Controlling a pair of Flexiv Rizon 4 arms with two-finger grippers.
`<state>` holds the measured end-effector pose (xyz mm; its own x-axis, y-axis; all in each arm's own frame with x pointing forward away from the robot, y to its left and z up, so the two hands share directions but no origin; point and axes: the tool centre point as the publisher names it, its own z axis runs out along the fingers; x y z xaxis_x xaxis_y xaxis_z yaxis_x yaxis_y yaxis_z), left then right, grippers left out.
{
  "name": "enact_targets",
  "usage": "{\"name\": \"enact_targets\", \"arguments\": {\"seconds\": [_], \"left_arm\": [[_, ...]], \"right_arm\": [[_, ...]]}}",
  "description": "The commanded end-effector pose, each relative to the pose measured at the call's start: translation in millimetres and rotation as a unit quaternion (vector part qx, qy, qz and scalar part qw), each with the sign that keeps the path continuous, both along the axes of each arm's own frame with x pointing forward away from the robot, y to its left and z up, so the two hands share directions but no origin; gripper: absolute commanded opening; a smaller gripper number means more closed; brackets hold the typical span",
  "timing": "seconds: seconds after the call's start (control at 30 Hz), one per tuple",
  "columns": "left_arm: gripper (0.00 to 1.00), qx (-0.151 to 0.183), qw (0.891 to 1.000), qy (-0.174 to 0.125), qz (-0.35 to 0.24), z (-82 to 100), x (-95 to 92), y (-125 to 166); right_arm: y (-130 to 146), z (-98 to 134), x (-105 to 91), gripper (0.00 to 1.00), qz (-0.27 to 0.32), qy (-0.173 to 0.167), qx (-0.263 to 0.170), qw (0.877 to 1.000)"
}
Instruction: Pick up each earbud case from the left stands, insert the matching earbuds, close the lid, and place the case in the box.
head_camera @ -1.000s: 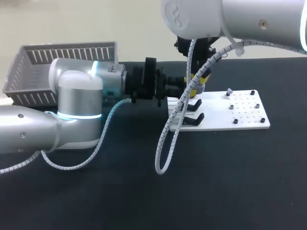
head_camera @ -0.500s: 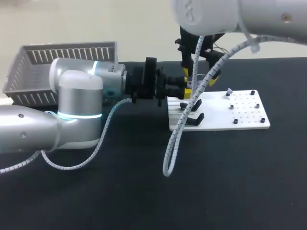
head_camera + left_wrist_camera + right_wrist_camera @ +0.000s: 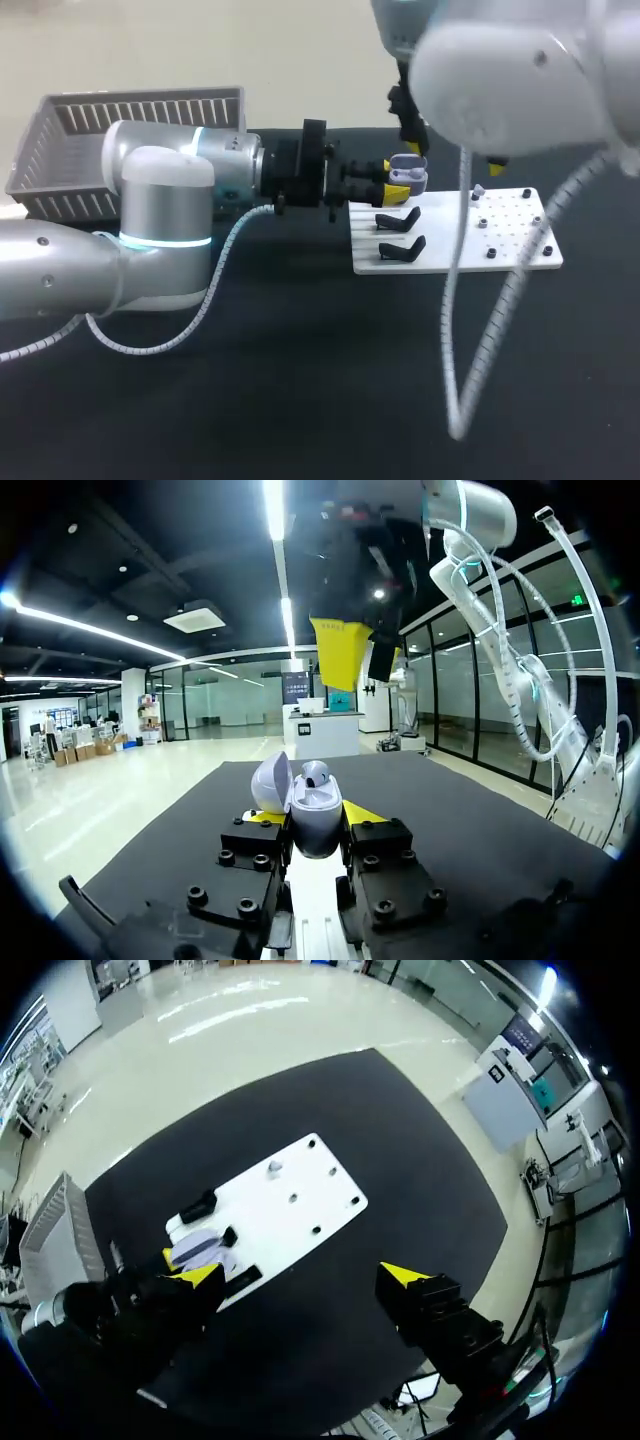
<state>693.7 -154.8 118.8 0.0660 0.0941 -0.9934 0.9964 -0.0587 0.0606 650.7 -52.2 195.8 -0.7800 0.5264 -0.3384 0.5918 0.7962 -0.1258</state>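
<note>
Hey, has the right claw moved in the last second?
Yes. The right claw has lifted up and away from the white board, off the open case that the left claw holds.

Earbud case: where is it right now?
In the head view, the open earbud case sits clamped in the left gripper, at the white board's left end, close to the black stands.

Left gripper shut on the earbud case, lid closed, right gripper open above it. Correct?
No, the lid is open, tipped back, as the left wrist view shows. The rest holds: left gripper shut on the earbud case, right gripper open above it.
</note>
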Motion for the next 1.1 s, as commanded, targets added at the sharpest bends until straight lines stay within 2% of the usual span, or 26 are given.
{"name": "enact_targets", "arguments": {"seconds": [0.03, 0.27, 0.47, 0.73, 0.97, 1.1], "left_arm": [[0.00, -0.001, 1.000, -0.002, 0.003, -0.7, -1.8, 0.5], [0.00, -0.001, 1.000, -0.002, 0.003, -0.7, -1.8, 0.5], [0.00, -0.001, 1.000, -0.002, 0.003, -0.7, -1.8, 0.5], [0.00, -0.001, 1.000, -0.002, 0.003, -0.7, -1.8, 0.5], [0.00, -0.001, 1.000, -0.002, 0.003, -0.7, -1.8, 0.5], [0.00, -0.001, 1.000, -0.002, 0.003, -0.7, -1.8, 0.5]], "right_arm": [[-34.5, -3.5, -14.6, 1.00, 0.056, -0.154, 0.095, 0.982], [-57.8, -8.3, 9.5, 1.00, 0.079, -0.144, 0.151, 0.975], [-61.5, -22.9, 35.3, 1.00, 0.119, -0.124, 0.169, 0.971], [-73.3, -50.5, 60.6, 1.00, 0.157, -0.104, 0.162, 0.969], [-65.4, -75.0, 77.0, 1.00, 0.196, -0.083, 0.146, 0.966], [-65.4, -93.2, 85.3, 0.99, 0.199, -0.062, 0.142, 0.968]]}}
